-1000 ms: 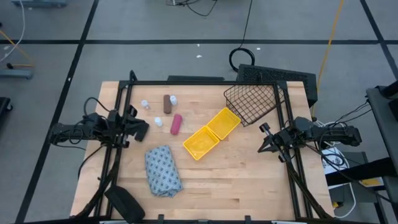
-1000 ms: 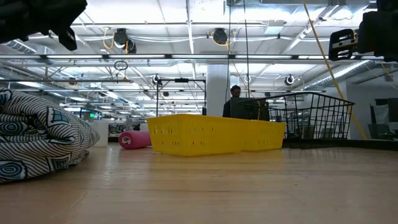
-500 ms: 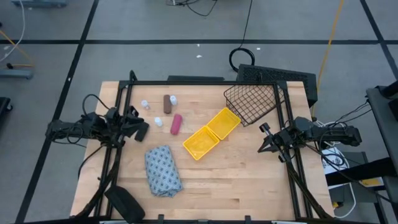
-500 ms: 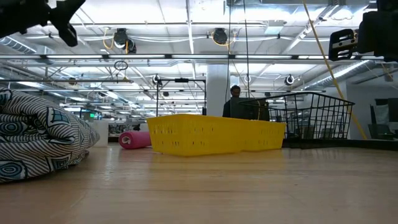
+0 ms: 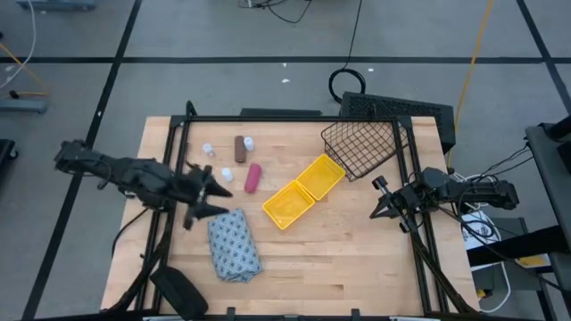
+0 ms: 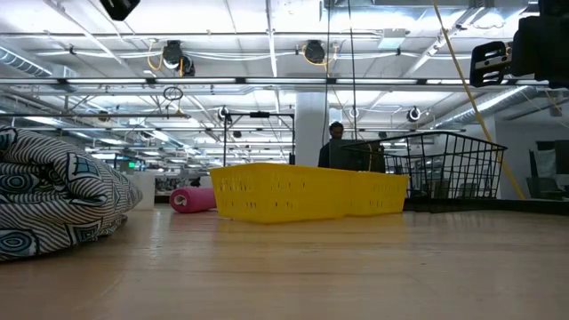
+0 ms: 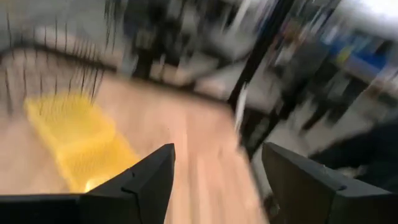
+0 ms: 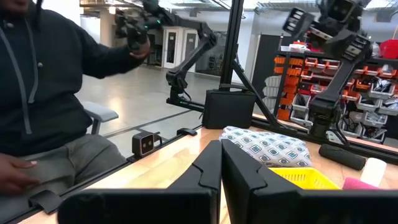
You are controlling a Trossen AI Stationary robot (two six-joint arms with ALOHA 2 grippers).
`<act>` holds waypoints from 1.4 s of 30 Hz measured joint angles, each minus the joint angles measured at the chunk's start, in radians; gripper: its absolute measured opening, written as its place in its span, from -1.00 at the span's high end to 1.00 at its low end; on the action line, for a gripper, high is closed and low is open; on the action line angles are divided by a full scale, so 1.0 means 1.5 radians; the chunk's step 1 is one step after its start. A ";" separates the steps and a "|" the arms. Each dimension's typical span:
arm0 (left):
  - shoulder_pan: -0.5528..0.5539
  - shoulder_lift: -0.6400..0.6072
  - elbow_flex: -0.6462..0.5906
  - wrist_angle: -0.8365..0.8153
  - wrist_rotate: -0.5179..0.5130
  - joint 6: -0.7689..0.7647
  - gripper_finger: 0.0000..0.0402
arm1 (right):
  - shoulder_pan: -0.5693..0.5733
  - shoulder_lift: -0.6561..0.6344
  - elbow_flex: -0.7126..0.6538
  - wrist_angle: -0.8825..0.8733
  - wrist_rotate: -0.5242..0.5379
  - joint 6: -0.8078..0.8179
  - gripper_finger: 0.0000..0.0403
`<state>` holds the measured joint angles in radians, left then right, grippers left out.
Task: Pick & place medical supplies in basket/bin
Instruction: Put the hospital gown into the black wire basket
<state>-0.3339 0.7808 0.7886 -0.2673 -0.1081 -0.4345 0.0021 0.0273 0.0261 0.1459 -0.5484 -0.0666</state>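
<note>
The grey-blue patterned cloth bundle (image 5: 234, 242) lies on the table's near left part. My left gripper (image 5: 214, 197) hovers open just beyond the bundle's far end, touching nothing. A pink cylinder (image 5: 253, 176), a brown cylinder (image 5: 239, 148) and tiny white bottles (image 5: 227, 175) lie farther back. The yellow two-compartment bin (image 5: 304, 190) rests mid-table, and the black wire basket (image 5: 364, 145) sits tilted behind it. My right gripper (image 5: 382, 198) waits shut at the table's right edge. In the left wrist view the blurred yellow bin (image 7: 74, 140) is left of the gap between the open fingers.
A flat black box (image 5: 397, 111) lies at the far right corner behind the basket. A black object (image 5: 178, 290) sits at the near left edge. A person in a dark hooded top (image 8: 37, 93) sits beyond the table's near side. Bare wood (image 5: 357, 259) spreads across the near right.
My left gripper has reached out from the left edge toward the table's right and near side, ending above the cloth bundle's far end. It has mostly moved out of the low view. Its fingers have opened. Nothing on the table has moved.
</note>
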 joint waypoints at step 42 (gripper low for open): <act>-0.352 0.471 0.085 -0.408 -0.071 -1.357 -0.26 | 0.000 0.000 0.000 0.000 -0.002 0.001 1.00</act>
<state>-0.8615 1.4876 0.9161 -0.8792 -0.2151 -2.4703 0.0021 0.0273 0.0257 0.1459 -0.5507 -0.0658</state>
